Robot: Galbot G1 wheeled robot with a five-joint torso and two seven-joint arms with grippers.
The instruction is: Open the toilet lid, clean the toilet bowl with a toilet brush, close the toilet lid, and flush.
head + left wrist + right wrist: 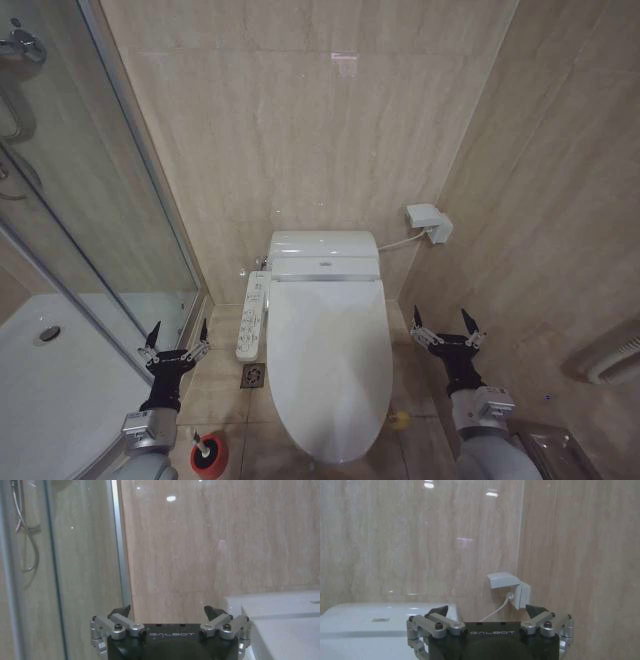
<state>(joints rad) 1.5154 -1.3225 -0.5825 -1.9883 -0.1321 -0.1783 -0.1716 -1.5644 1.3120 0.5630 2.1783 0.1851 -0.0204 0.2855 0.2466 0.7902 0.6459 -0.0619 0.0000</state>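
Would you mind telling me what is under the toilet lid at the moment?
The toilet lid lies shut, so the seat and the inside of the toilet bowl are covered. Only the bowl's front edge peeks out beneath it.

Both arms end in grey rounded forearms with silver wrist blocks and black gripper bodies. The left gripper and right gripper each carry two black pointed fingers on silver linkages fixed with dark screws. Each black housing bears "GALBOT" in white lettering.
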